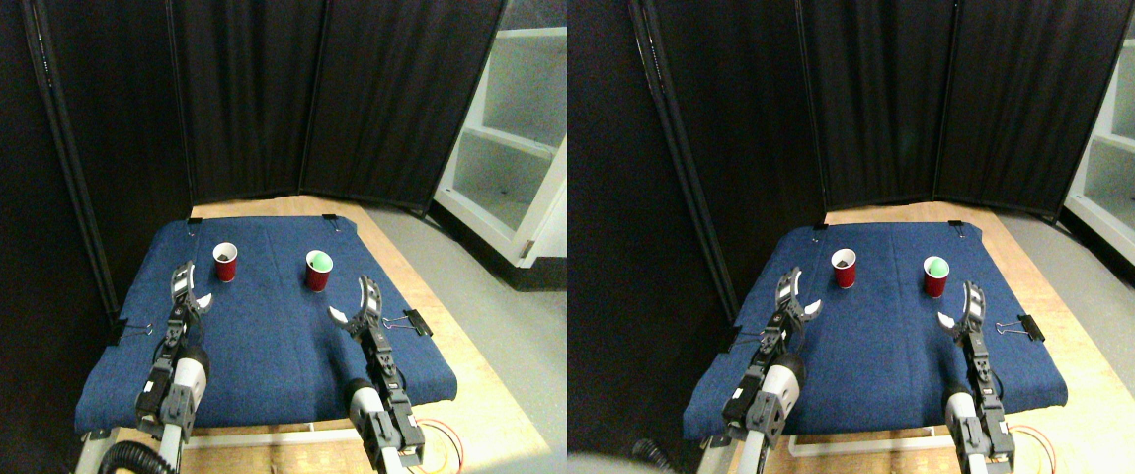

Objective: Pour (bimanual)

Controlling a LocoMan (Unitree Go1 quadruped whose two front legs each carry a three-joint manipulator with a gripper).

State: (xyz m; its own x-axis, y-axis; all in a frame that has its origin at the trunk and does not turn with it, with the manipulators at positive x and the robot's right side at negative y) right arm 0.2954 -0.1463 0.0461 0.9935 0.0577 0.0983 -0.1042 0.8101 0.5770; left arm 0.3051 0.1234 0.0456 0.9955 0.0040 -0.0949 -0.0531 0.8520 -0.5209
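Observation:
Two red cups stand upright on the blue cloth (271, 336). The left cup (225, 264) has a white inside with something dark at its bottom. The right cup (318, 271) holds a green ball. My left gripper (194, 288) is open, just below and left of the left cup, apart from it. Open as well, my right gripper (354, 300) sits below and right of the right cup, with nothing between its fingers.
The cloth covers a wooden table (488, 395) and is held by binder clips (417, 323) at its edges. Black curtains hang behind. A white shelf unit (518, 148) is at the far right.

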